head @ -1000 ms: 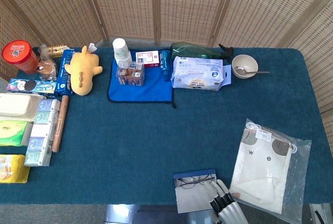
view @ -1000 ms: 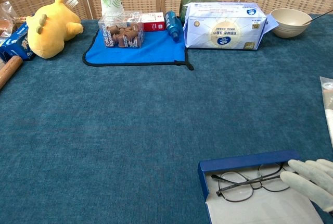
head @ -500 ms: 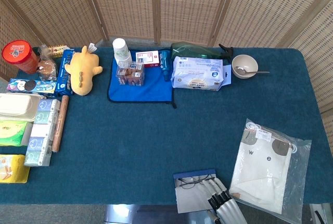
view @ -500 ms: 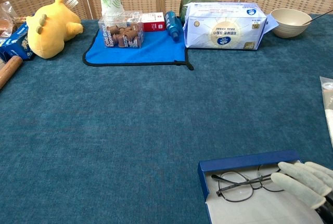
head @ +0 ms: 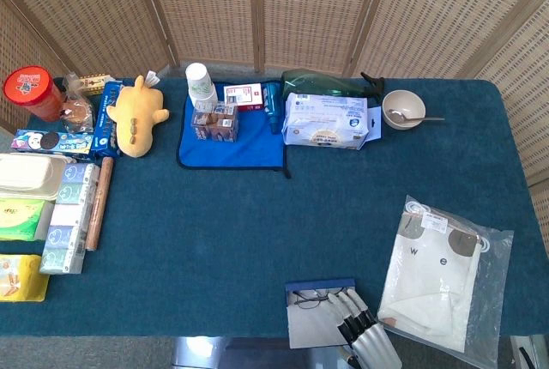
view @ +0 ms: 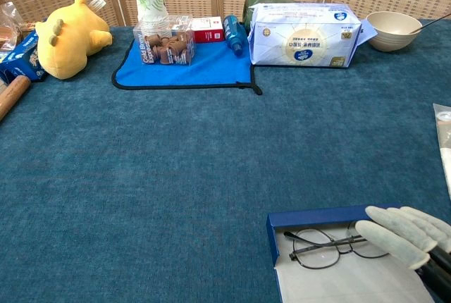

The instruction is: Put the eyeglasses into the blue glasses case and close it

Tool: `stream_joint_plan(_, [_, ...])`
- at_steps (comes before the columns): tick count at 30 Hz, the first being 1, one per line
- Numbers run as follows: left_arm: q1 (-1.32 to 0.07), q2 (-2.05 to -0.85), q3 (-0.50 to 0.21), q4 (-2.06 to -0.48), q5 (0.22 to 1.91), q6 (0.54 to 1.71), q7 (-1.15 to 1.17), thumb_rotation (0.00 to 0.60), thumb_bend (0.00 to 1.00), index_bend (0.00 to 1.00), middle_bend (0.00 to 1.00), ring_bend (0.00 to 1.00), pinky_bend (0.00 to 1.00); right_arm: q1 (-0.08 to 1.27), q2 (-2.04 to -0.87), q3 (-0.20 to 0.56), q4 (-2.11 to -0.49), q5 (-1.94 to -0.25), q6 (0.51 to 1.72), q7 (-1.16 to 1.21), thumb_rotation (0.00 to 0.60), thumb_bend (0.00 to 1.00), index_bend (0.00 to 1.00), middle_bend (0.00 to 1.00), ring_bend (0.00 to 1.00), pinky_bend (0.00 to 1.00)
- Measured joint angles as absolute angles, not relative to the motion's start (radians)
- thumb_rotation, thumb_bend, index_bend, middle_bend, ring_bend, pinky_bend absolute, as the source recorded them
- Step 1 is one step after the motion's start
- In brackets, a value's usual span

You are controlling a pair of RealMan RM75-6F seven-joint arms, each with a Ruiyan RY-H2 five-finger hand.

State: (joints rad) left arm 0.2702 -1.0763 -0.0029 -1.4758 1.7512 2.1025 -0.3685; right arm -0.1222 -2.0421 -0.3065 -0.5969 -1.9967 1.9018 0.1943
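The right hand (view: 402, 236), in a pale glove, lies with its fingers stretched out almost flat and close together, gripping nothing; its fingertips (view: 371, 228) rest over the right lens of the thin black wire-framed eyeglasses (view: 320, 246), though whether they press on it cannot be told. The eyeglasses lie inside the open blue glasses case with a pale lining (view: 317, 217), at the table's 6 o'clock edge, temples folded, lenses toward 12 o'clock. To do this well, I judge the hand should nudge the frame clear of the blue rim, then draw the lid over evenly without catching a temple. A clear bag holding white fabric (head: 442, 275) lies at the case's 3 o'clock. The left hand is out of view.
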Motion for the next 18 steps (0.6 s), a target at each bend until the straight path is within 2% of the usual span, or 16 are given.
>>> stream_joint_plan(14, [0.276, -1.094, -0.008, -1.435, 1.715, 2.094, -0.411, 0.599, 0.29, 0.19, 0.14, 0.0, 0.0, -0.061, -1.993, -0.3, -0.769, -2.011, 1.86, 0.118, 0.6, 0.18, 0.0, 0.0, 0.0, 0.08])
stream_joint_plan(16, [0.277, -1.097, -0.009, -1.427, 1.709, 2.092, -0.418, 0.599, 0.29, 0.19, 0.14, 0.0, 0.0, -0.051, -1.984, -0.298, -0.797, -2.009, 1.843, 0.104, 0.6, 0.18, 0.04, 0.0, 0.0, 0.09])
stream_joint_plan(18, [0.277, -1.101, -0.011, -1.419, 1.704, 2.088, -0.424, 0.6, 0.29, 0.19, 0.14, 0.0, 0.0, -0.044, -1.976, -0.295, -0.818, -2.007, 1.828, 0.093, 0.6, 0.18, 0.13, 0.0, 0.0, 0.09])
